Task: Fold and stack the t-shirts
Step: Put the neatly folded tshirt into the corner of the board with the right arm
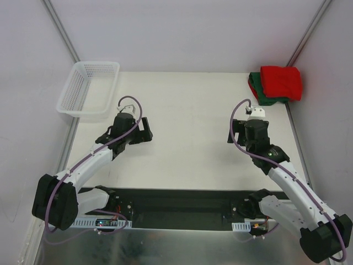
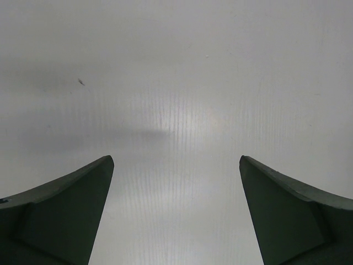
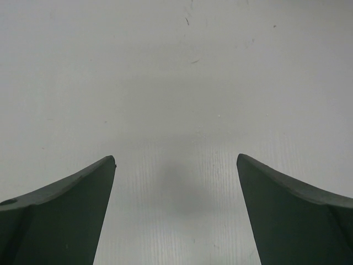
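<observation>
T-shirts (image 1: pixel 276 84) sit folded and stacked at the far right corner of the white tabletop (image 1: pixel 187 110). They are beyond the right end effector (image 3: pixel 176 159), off to its right and well apart from it. The red t-shirt (image 1: pixel 282 81) lies on top. The dark green t-shirt (image 1: pixel 256 88) shows beneath it, along the side nearer that end effector. Whether another garment lies between them cannot be told. A white mesh basket (image 1: pixel 70 94) stands at the far left corner, beyond the left end effector (image 2: pixel 176 160), to its left and apart from it. Both end effectors are released, jaws spread wide and grasping nothing. Each has only bare tabletop between its fingers.
</observation>
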`<state>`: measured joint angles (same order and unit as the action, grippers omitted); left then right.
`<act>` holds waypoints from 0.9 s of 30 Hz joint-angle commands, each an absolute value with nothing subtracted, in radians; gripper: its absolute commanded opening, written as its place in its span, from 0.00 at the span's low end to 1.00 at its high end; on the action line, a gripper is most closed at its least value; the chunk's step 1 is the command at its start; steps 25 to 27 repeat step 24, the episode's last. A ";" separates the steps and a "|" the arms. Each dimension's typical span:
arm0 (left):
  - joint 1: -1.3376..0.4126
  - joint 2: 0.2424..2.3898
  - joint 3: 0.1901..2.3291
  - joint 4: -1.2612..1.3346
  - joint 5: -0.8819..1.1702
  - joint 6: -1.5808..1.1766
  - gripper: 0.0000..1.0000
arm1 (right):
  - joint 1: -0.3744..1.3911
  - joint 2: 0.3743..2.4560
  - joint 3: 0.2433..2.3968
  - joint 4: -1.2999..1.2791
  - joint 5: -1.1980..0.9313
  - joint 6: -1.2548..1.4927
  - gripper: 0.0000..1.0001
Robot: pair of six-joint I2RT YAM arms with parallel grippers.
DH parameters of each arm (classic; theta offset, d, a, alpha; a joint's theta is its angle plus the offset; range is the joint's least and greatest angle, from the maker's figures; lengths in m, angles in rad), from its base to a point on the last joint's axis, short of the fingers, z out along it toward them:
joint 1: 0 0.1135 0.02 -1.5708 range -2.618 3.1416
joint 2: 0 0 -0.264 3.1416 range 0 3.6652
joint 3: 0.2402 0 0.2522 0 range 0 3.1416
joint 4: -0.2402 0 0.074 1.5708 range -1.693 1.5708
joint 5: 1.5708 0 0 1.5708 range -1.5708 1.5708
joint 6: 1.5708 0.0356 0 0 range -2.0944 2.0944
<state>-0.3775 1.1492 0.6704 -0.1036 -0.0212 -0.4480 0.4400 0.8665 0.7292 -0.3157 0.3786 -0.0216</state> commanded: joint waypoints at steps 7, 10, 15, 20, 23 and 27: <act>-0.371 1.101 0.640 -0.100 -0.106 -0.420 0.99 | 0.459 0.801 0.663 -0.367 0.469 -0.003 0.96; -0.371 1.104 0.637 -0.101 -0.117 -0.419 0.99 | 0.462 0.793 0.661 -0.370 0.474 -0.003 0.96; -0.371 1.092 0.632 -0.100 -0.124 -0.413 0.99 | 0.468 0.798 0.658 -0.368 0.479 0.020 0.96; -0.370 1.081 0.620 -0.095 -0.130 -0.413 0.99 | 0.472 0.804 0.654 -0.365 0.480 0.023 0.96; -0.371 1.088 0.623 -0.092 -0.124 -0.411 0.99 | 0.479 0.802 0.653 -0.370 0.477 0.026 0.96; -0.371 1.086 0.623 -0.092 -0.124 -0.410 0.99 | 0.482 0.798 0.650 -0.370 0.476 0.026 0.96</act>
